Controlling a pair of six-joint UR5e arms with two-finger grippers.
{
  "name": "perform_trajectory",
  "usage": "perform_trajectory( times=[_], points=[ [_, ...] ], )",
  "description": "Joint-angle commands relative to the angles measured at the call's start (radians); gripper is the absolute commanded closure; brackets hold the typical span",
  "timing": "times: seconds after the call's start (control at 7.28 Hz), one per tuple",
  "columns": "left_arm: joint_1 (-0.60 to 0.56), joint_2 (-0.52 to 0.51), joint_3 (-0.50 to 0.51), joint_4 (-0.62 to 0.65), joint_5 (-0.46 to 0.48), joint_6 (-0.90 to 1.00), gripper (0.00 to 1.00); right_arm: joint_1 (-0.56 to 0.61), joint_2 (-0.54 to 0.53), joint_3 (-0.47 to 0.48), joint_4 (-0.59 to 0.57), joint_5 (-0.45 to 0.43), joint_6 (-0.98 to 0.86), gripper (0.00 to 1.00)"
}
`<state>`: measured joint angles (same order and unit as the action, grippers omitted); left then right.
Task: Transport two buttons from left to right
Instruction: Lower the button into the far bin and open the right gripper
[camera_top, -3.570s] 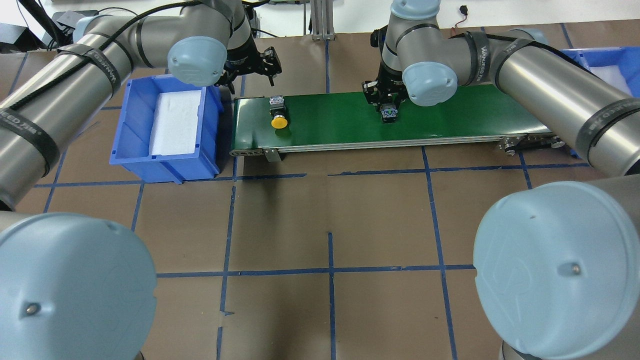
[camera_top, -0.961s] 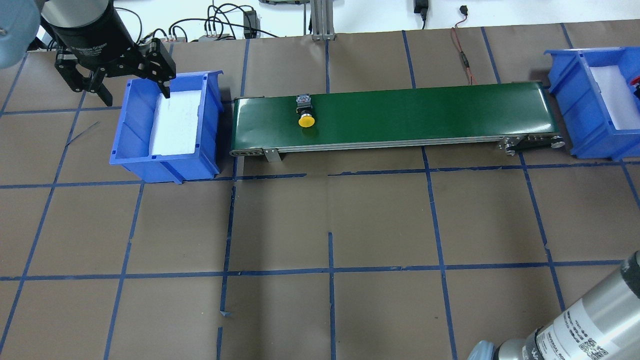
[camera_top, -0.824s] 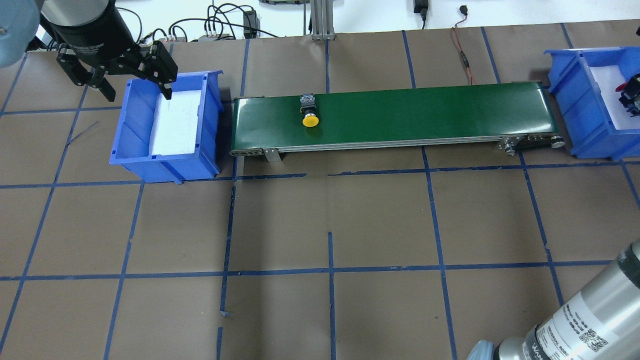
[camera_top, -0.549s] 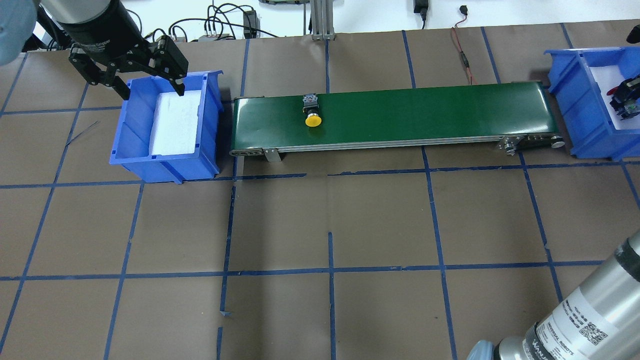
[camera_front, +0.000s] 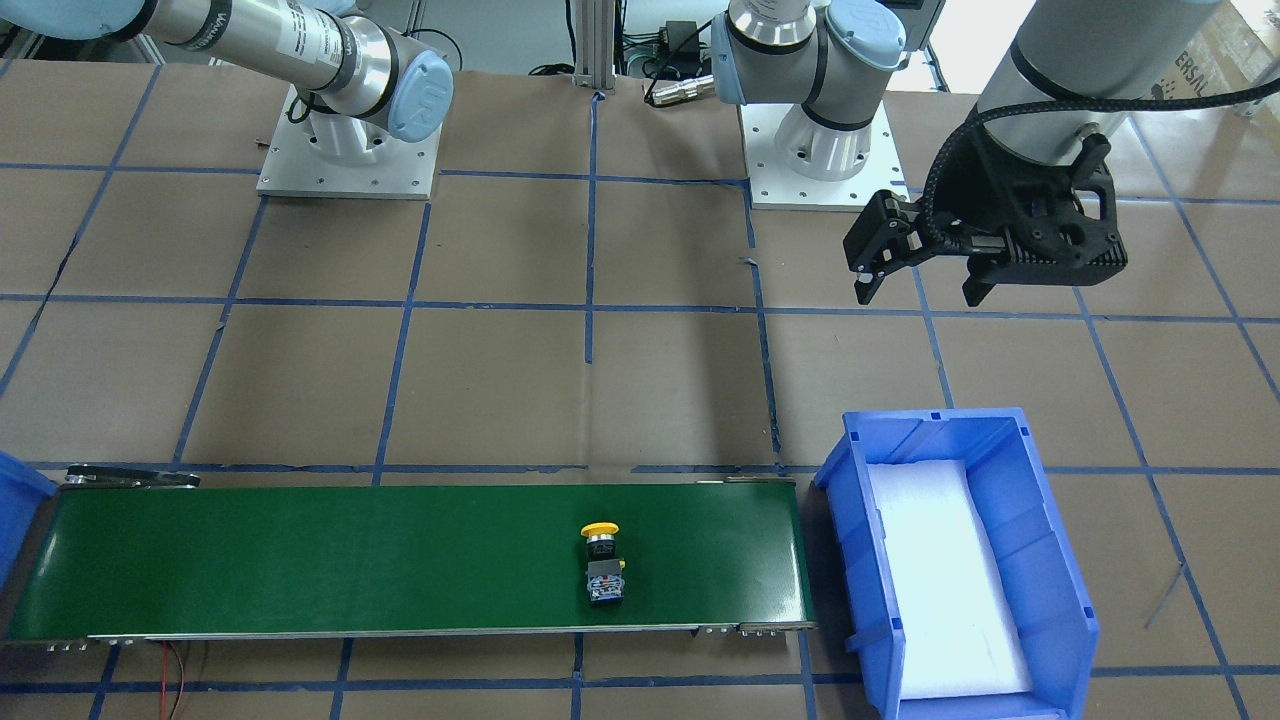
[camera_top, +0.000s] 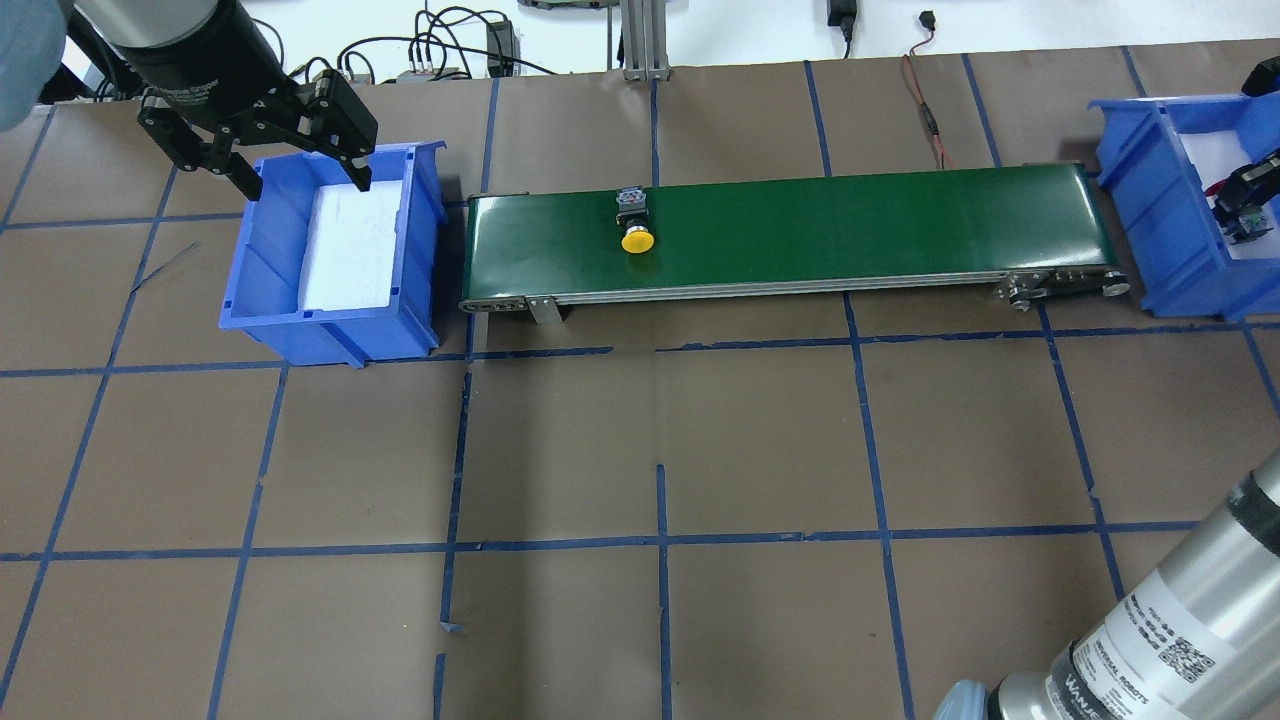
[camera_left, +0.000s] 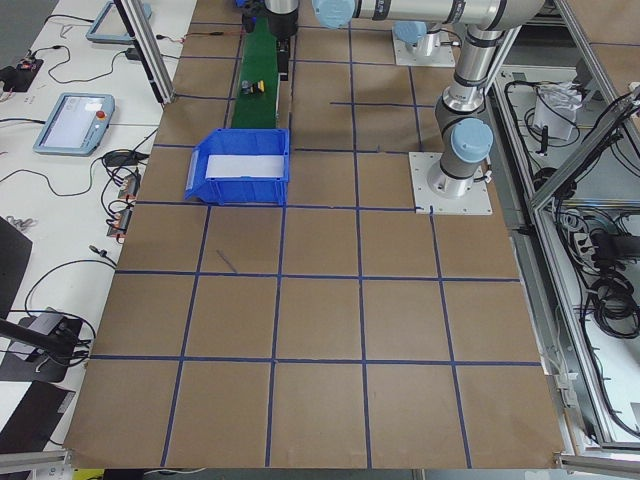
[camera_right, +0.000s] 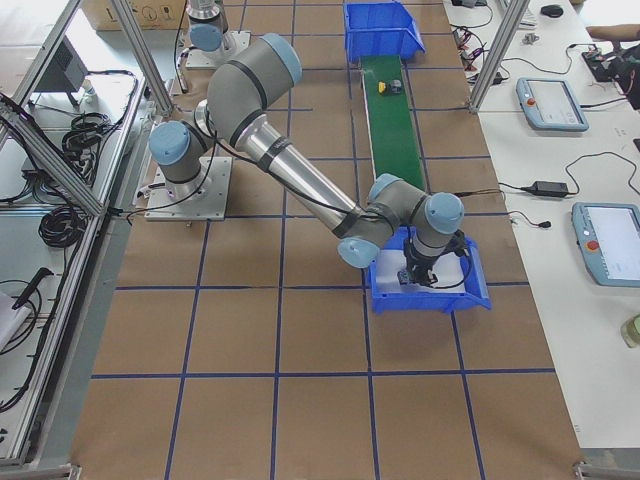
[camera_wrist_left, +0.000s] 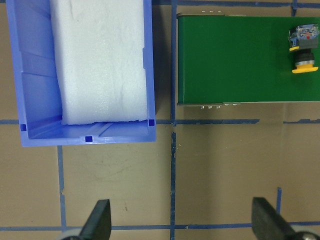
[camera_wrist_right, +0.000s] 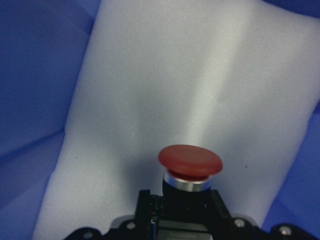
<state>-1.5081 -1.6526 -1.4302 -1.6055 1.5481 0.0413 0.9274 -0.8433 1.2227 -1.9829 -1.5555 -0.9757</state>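
The green conveyor belt (camera_top: 800, 225) runs between the left blue bin (camera_top: 268, 262), holding only foam, and the right blue bin (camera_top: 1148, 200). The left gripper (camera_front: 918, 292) hangs by its bin, jaws wide apart. The right gripper (camera_top: 1243, 198) is down in its bin, clamped on the red button (camera_wrist_right: 190, 161). The yellow button (camera_top: 636, 238) lies on its side on the belt, near the left end. If the belt runs and that arm dawdles, I reckon it tumbles off unmet

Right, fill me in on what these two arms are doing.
The right gripper holds the red mushroom-cap push-button over the white foam pad in the right-hand blue plastic bin. The yellow-capped push-button lies on the green conveyor belt. The left gripper hangs open and empty by the other blue bin.
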Motion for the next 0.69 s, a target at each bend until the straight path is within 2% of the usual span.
perform_trajectory(
  times=[0.0, 0.14, 0.27, 0.41, 0.55],
  points=[
    [0.003, 0.026, -0.010, 0.004, 0.007, -0.011, 0.00, 0.001, 0.000, 0.000, 0.007, 0.000, 0.000, 0.44],
    [0.003, 0.042, -0.025, 0.006, 0.007, -0.008, 0.00, -0.001, -0.002, 0.000, 0.015, 0.000, 0.000, 0.21],
    [0.003, 0.062, -0.050, 0.007, 0.009, -0.011, 0.00, -0.001, -0.003, -0.002, 0.016, -0.001, 0.002, 0.17],
    [0.003, 0.079, -0.067, 0.012, 0.009, -0.011, 0.00, -0.001, -0.003, -0.002, 0.016, -0.001, 0.002, 0.17],
    [0.003, 0.076, -0.070, 0.024, 0.054, -0.015, 0.00, -0.001, -0.010, -0.003, 0.016, 0.000, 0.002, 0.17]
  ],
)
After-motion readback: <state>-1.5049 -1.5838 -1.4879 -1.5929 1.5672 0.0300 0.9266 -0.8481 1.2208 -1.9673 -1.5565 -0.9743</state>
